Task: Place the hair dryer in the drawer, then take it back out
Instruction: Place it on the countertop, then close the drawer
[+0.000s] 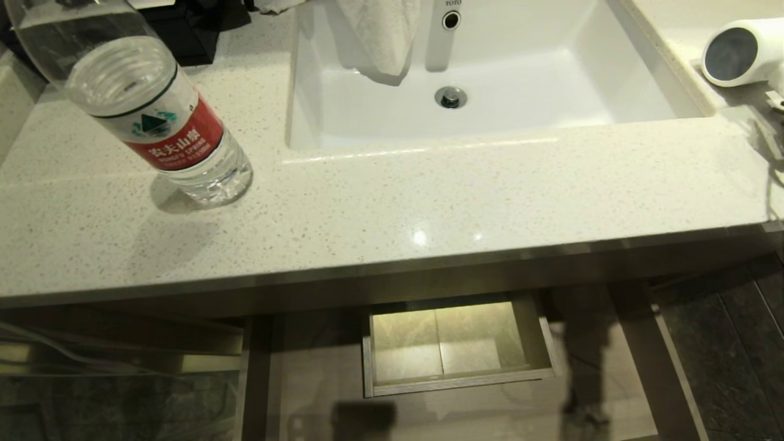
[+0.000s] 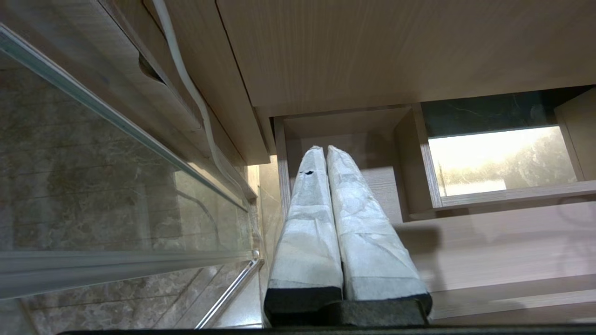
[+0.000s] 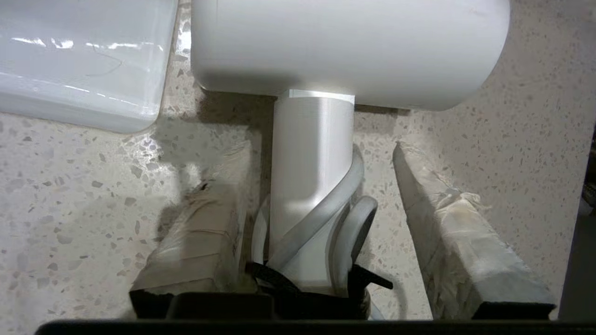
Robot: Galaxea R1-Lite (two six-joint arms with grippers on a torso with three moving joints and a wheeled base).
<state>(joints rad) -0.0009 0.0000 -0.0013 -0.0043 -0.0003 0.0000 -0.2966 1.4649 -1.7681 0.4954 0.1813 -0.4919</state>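
Right hand [image 3: 321, 186] spread astride hair dryer [image 3: 335, 60] handle on speckled counter [image 3: 84, 186] by sink [image 3: 70, 56].

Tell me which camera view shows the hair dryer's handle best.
The right wrist view: the hair dryer fills it, handle and wrapped cord lying between the right gripper fingers. The head view shows only its grey end at the counter's edge. The left wrist view shows none of it.

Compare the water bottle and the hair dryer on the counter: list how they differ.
The water bottle is clear plastic with a red label; the hair dryer is opaque white with a grey round end. The water bottle stands upright left of the sink; the hair dryer lies on its side to the right. The right gripper straddles the hair dryer's handle, while nothing is near the water bottle. Both rest on the speckled countertop.
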